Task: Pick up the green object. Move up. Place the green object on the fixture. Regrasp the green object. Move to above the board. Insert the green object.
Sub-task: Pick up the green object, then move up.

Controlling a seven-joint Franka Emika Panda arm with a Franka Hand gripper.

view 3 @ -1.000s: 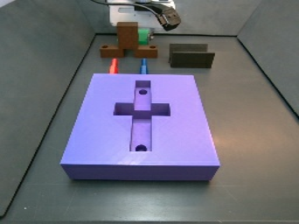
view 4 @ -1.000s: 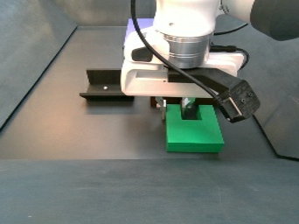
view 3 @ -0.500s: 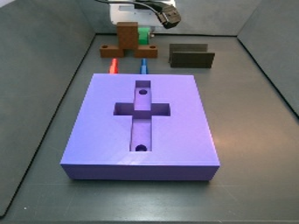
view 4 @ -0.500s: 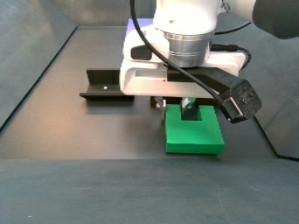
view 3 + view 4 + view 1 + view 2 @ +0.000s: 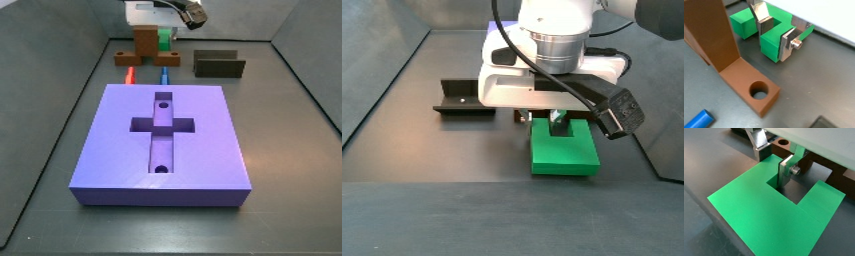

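The green object (image 5: 773,44) is a bright green U-shaped block lying low by the floor at the far end of the enclosure (image 5: 163,40). My gripper (image 5: 775,40) is shut on one of its prongs. One finger stands in the square notch and its partner presses the prong's outer face, as the wrist view from the opposite side also shows for the gripper (image 5: 773,167) and the green object (image 5: 757,213). In a side view the arm hangs over the green object (image 5: 564,150). The dark fixture (image 5: 219,64) (image 5: 462,97) stands apart. The purple board (image 5: 163,140) lies nearer the front.
A brown wooden stand (image 5: 717,40) (image 5: 143,50) with a round hole in its foot stands right beside the green object. A red peg (image 5: 128,72) and a blue peg (image 5: 164,73) lie between the stand and the board. Dark enclosure walls run along both sides.
The arm and gripper have shifted very slightly upward. The green object has barely moved and the fingers stay on the same prong.
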